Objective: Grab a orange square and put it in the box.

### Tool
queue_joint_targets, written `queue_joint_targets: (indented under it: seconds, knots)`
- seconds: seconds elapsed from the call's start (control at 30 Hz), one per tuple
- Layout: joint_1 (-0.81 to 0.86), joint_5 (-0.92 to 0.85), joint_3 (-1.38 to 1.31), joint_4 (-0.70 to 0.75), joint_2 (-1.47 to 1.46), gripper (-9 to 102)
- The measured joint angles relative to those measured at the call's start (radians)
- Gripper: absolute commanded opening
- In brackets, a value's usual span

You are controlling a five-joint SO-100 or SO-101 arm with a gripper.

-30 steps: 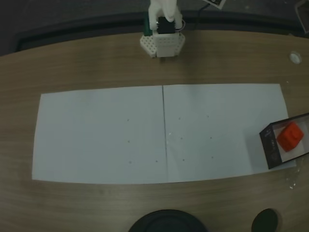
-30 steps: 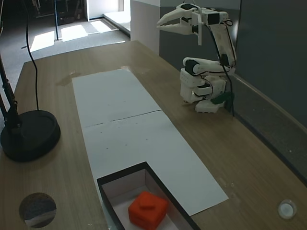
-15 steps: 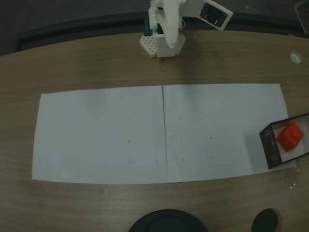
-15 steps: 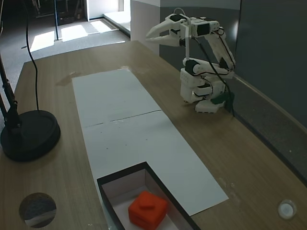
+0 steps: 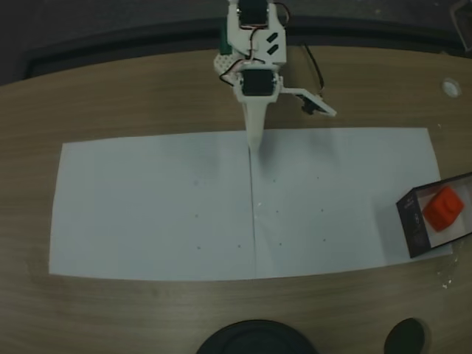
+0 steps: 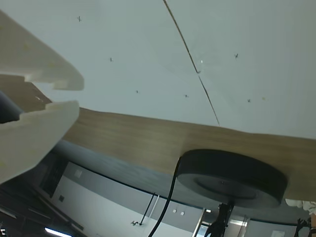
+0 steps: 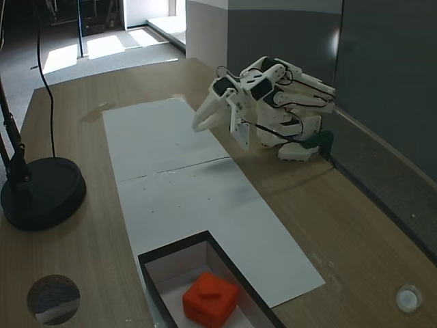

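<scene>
Wooden tabletop (image 5: pixel 133 96), curved at its far edge, carried two white paper sheets (image 5: pixel 155 206) laid side by side with a seam down the middle of one fixed view.

Gripper (image 5: pixel 253 141): white, two-fingered, at upper centre of that fixed view, tips poised over the top end of the paper seam. In the other fixed view the gripper (image 7: pixel 199 125) sat at upper centre, angled down toward the paper, holding nothing. In the wrist view the two fingertips (image 6: pixel 59 79) entered from the left edge with only a narrow gap between them, nearly pressed together, nothing pinched. Arm base (image 7: pixel 293 147): white, at the table's far edge.

Orange square (image 7: pixel 210 298): lower centre of this fixed view, resting flat inside the box, raised mark on its top face; roughly cubic, so no clear long axis. Same orange square (image 5: pixel 443 209) at right edge of the first fixed view, well apart from the gripper.

Box (image 7: pixel 174 249): black walls, pale interior, partly on the paper's end, cut off by the frame edge in both fixed views; contents, the orange square alone.

Round black lamp base (image 7: pixel 41 193): left edge.
</scene>
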Motion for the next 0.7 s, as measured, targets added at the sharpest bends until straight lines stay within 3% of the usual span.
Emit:
queue_joint_targets:
  seconds: [0.4, 0.7]
  knots:
    - [-0.005, 0.103, 0.037, 0.331, 0.000, 0]
    - [-0.017, 0.120, 0.025, 0.350, 0.000, 0]
